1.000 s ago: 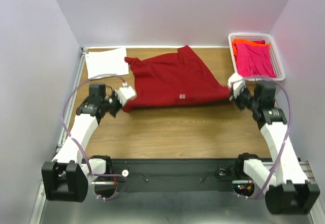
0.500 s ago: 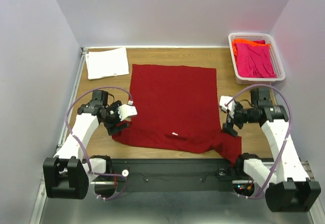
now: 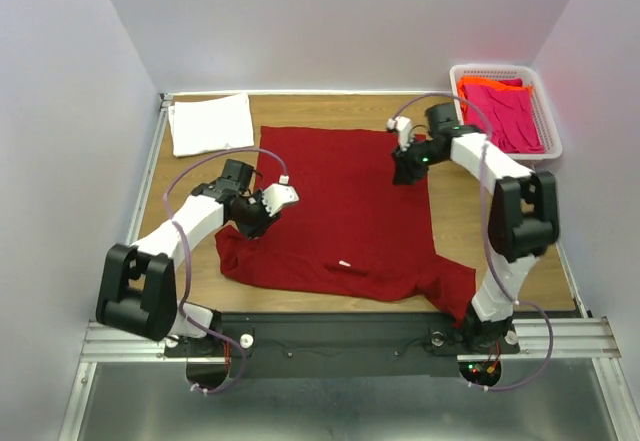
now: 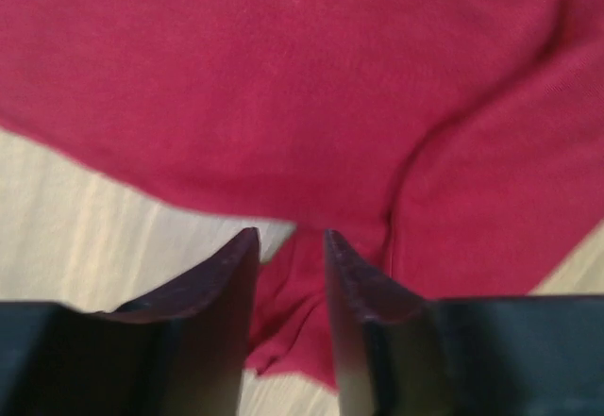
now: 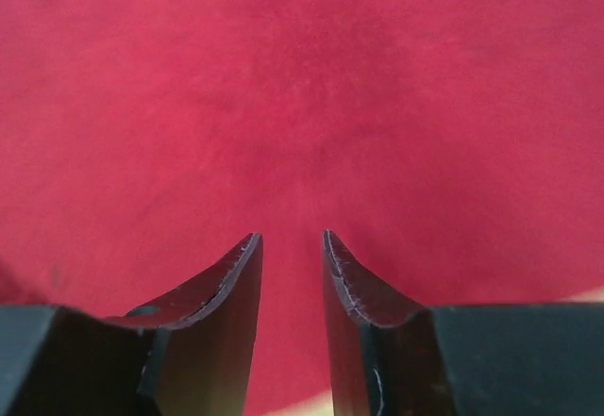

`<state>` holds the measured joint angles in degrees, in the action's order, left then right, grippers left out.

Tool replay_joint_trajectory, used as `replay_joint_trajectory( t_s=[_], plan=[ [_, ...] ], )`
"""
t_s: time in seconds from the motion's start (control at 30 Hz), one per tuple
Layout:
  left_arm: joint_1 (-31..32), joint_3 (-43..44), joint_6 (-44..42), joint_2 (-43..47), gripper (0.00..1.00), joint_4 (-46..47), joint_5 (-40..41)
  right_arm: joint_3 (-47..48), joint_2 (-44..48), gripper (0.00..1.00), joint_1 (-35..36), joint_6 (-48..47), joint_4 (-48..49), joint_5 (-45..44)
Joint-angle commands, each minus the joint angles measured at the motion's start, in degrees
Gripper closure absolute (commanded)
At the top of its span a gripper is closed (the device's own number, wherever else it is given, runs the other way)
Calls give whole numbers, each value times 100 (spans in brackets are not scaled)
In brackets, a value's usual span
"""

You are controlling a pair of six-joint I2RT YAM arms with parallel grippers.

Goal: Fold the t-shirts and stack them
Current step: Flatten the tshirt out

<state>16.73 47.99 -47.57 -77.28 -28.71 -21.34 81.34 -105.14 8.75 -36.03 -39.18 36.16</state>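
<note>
I see a white lattice basket (image 3: 553, 133) at the far right corner of the wooden table (image 3: 455, 211), pale walls (image 3: 340, 21) on three sides, and a metal rail (image 3: 570, 333) along the near edge.

Left arm (image 3: 186, 229) reaches forward and inward, elbow bent, its jaws narrowly parted. Right arm (image 3: 480, 153) stretches far forward, its jaws likewise narrowly parted, nothing between them.

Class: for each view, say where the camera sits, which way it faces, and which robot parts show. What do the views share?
Top external: above and behind the bases, looking down on the table; both arms show.
Left wrist: on the left arm, looking past the left gripper at the dark red t-shirt, its edge on wood.
Right wrist: on the right arm, looking past the right gripper at red cloth.
Shared: all show that t-shirt.
</note>
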Motion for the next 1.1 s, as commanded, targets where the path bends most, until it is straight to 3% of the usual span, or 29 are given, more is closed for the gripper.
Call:
replay_joint_trajectory(
  t_s=[0.0, 0.13, 0.33, 0.47, 0.57, 0.67, 0.77, 0.83, 0.87, 0.97, 1.0, 1.07],
  plan=[
    [76, 35, 591, -384, 63, 357, 490, 521, -409, 64, 407, 843, 595, -1003],
    [76, 27, 512, -989, 70, 287, 789, 822, -1173, 70, 434, 1019, 587, -1664],
    [-169, 350, 424, -1834, 75, 462, 1193, 243, -1158, 72, 434, 887, 561, -2543],
    [-862, 1857, 477, -3017, 80, 393, 1369, -704, -667, 72, 495, 686, 96, -2500],
    [-996, 3019, 564, -3922, 82, 226, 1545, -1181, -245, 72, 864, 563, -466, -2246],
    [-1023, 5413, 879, -4714, 82, -237, 1450, -1472, 115, 72, 1547, 422, -1292, -1264],
    [-1032, 6684, 1109, -4868, 77, -872, 854, -1148, 328, 70, 1911, 474, -1943, 63],
    [-1005, 6602, 1154, -4570, 71, -1022, 589, -586, 301, 69, 1850, 641, -2120, 234],
    [-979, 6096, 1110, -4081, 60, -1023, 396, -419, 275, 69, 1806, 667, -2112, 129],
    [-856, 4970, 803, -2931, 45, -1075, 149, 170, 179, 67, 1393, 694, -1875, -328],
    [-812, 4165, 732, -2655, 38, -1067, 113, 311, 13, 66, 1279, 772, -1796, -434],
    [-715, 3083, 548, -1943, 33, -1093, 139, 680, -190, 66, 1085, 852, -1585, -820]
  ],
)
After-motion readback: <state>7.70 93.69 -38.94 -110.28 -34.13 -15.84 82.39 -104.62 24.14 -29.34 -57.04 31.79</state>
